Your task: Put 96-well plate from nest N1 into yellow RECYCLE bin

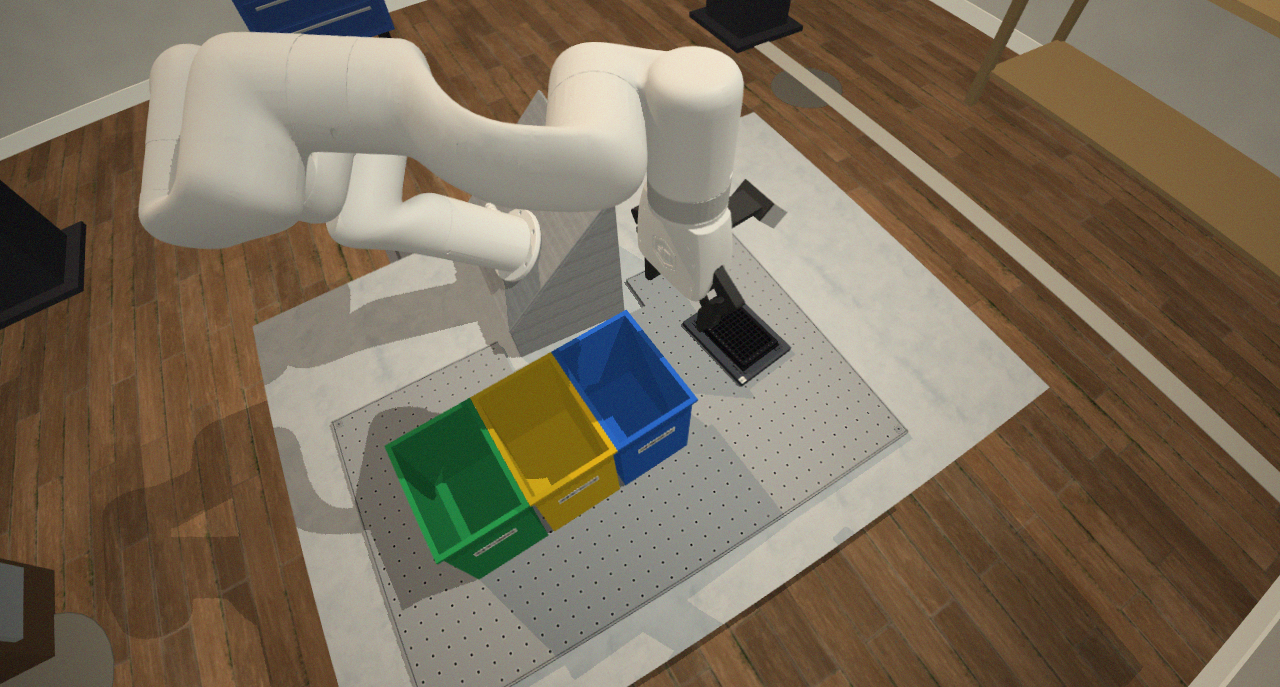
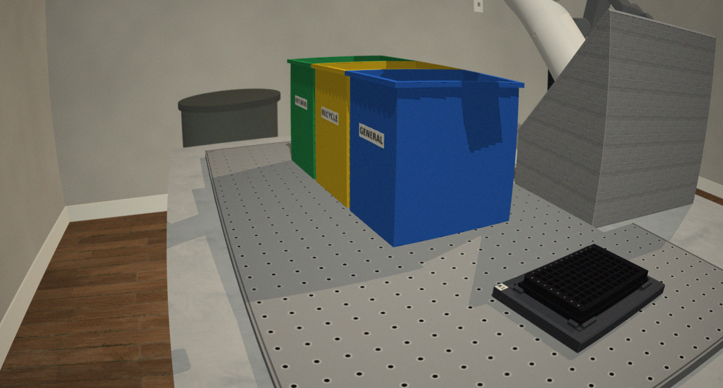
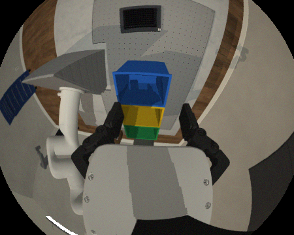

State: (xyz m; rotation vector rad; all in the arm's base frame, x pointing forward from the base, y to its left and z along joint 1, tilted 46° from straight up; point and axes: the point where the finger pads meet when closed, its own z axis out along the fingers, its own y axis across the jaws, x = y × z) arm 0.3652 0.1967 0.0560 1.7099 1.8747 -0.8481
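Note:
The black 96-well plate (image 1: 741,335) lies flat in its dark grey nest (image 1: 727,358) on the perforated board, right of the bins. It also shows in the exterior view (image 2: 583,281) and small at the top of the wrist view (image 3: 140,18). The yellow RECYCLE bin (image 1: 546,437) stands upright between the green bin (image 1: 458,488) and the blue bin (image 1: 626,390); its sign (image 2: 329,116) faces the exterior view. My gripper (image 1: 721,300) is open and empty, high up and pointing towards the bins. In the wrist view its fingers stand wide apart.
A grey wedge-shaped block (image 1: 563,280) stands behind the bins at the arm's base. The blue GENERAL bin (image 2: 434,153) is the bin nearest the nest. The three bins touch side by side in a row.

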